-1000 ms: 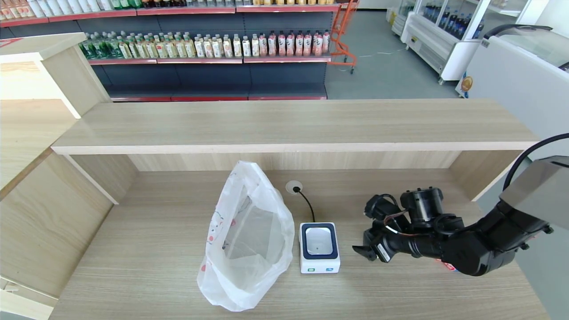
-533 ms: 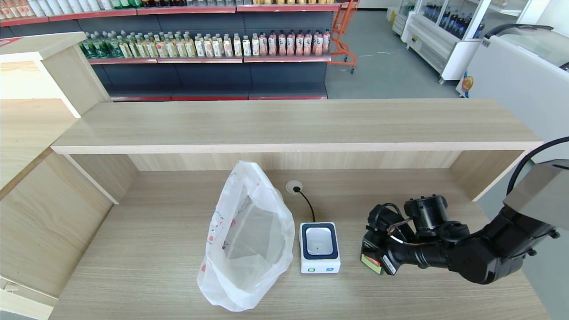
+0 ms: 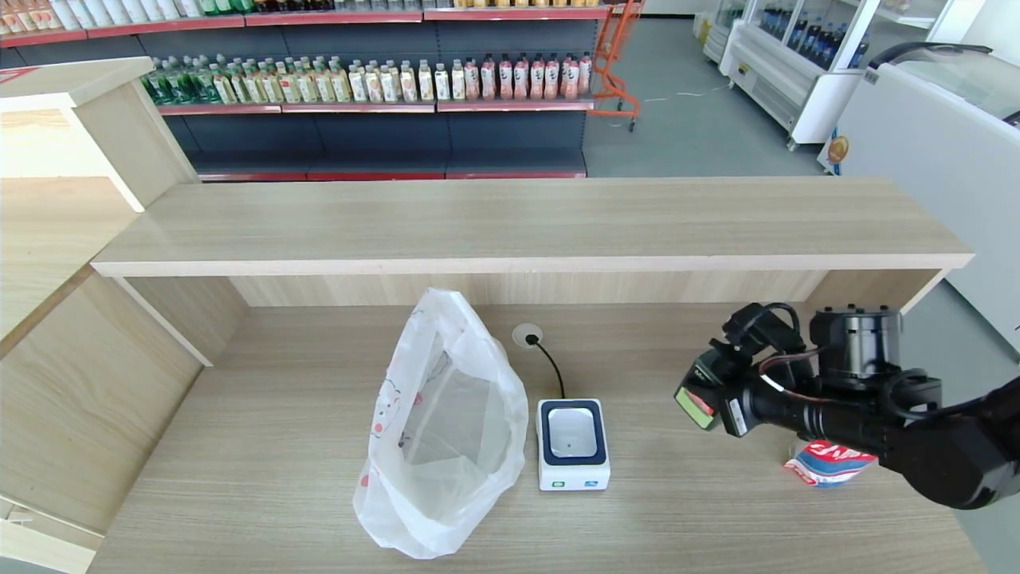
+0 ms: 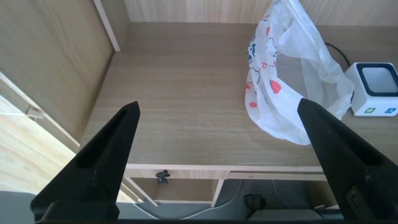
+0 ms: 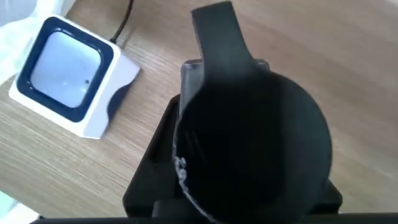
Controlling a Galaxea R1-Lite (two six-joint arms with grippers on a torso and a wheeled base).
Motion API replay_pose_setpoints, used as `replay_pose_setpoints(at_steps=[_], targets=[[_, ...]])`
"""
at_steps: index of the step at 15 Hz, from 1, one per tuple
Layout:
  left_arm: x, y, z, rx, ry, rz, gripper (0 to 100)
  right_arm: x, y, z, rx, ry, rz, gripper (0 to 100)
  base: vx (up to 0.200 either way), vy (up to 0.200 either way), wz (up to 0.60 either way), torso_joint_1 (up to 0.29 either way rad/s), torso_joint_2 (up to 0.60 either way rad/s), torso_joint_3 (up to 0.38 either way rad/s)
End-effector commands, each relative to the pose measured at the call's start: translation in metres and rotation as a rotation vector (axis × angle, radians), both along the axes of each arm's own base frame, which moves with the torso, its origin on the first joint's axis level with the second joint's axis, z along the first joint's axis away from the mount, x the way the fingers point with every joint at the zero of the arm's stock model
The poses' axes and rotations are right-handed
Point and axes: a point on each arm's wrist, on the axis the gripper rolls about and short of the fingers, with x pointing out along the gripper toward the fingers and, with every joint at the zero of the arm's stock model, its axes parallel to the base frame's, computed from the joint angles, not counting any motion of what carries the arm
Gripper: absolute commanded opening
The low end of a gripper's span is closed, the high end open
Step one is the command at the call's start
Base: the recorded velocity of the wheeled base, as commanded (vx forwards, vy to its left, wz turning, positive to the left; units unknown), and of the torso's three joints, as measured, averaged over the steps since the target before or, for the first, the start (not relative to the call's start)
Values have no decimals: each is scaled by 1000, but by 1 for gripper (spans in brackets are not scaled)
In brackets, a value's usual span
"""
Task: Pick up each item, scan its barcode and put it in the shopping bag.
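- the right gripper [image 3: 709, 389] is closed on an item [image 3: 693, 406] with a green and red face, held clear of the wooden counter [image 3: 685, 518].
- the barcode scanner [image 3: 572, 442] sits on the counter past this gripper's tip, toward the robot's left and apart from it, window facing up.
- the white shopping bag [image 3: 442, 430] stands open just beyond the scanner, farther from the gripper.
- a red, white and blue snack packet [image 3: 829, 464] lies on the counter under the right arm, behind the gripper.
- the left gripper [image 4: 219, 106] has its fingers spread wide with nothing between them, above the counter's near edge. the bag lies ahead of it, off to one side.
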Motion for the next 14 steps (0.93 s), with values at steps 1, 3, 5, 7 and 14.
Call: replay_pose_setpoints(at_steps=[1,3,5,7,14], targets=[[0,0,0,0,-1,0,100,-46,-30,18,-275,-216,18,0,0,0,0,0,0,0],[0,0,0,0,-1,0,100,-56,-35,21,-534,-386,222,0,0,0,0,0,0,0],[0,0,0,0,-1,0,100,-58,-35,23,-776,-620,521,0,0,0,0,0,0,0],[0,0,0,0,-1,0,100,-62,-29,22,-999,-1049,893,0,0,0,0,0,0,0],[0,0,0,0,-1,0,100,-106,36,7,-972,-1604,1456,0,0,0,0,0,0,0]])
